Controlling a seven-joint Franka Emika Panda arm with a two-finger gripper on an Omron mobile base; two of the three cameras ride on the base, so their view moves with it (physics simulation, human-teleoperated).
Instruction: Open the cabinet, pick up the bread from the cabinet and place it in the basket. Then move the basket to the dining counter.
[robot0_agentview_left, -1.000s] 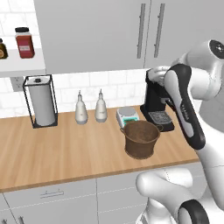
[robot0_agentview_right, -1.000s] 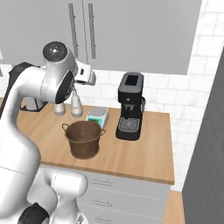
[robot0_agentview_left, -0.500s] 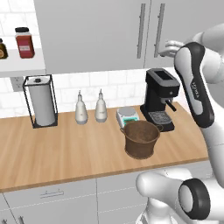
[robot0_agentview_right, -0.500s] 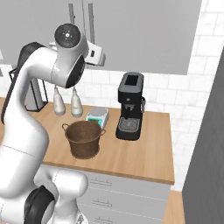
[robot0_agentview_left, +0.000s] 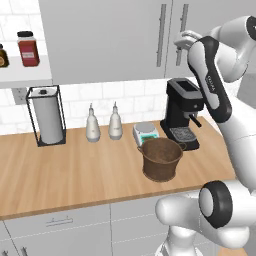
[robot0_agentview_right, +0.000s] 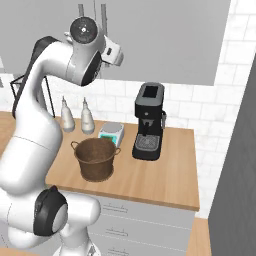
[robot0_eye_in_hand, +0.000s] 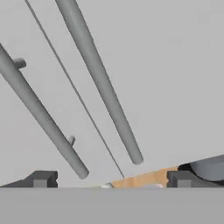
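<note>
Cabinet (robot0_agentview_left: 110, 40) doors are shut, light grey, directly in front of the gripper (robot0_eye_in_hand: 111, 181), whose jaws stand wide apart and hold nothing. Two long steel bar handles (robot0_eye_in_hand: 98, 78) slant across the door faces just beyond the fingertips (robot0_eye_in_hand: 41, 179), one on each side of the seam between the doors. Well below the gripper, a dark brown woven basket (robot0_agentview_left: 161, 158) sits on the wooden counter (robot0_agentview_left: 70, 175). Beside the basket stand a black coffee machine (robot0_agentview_left: 182, 112) and a small kitchen scale (robot0_agentview_left: 146, 132).
</note>
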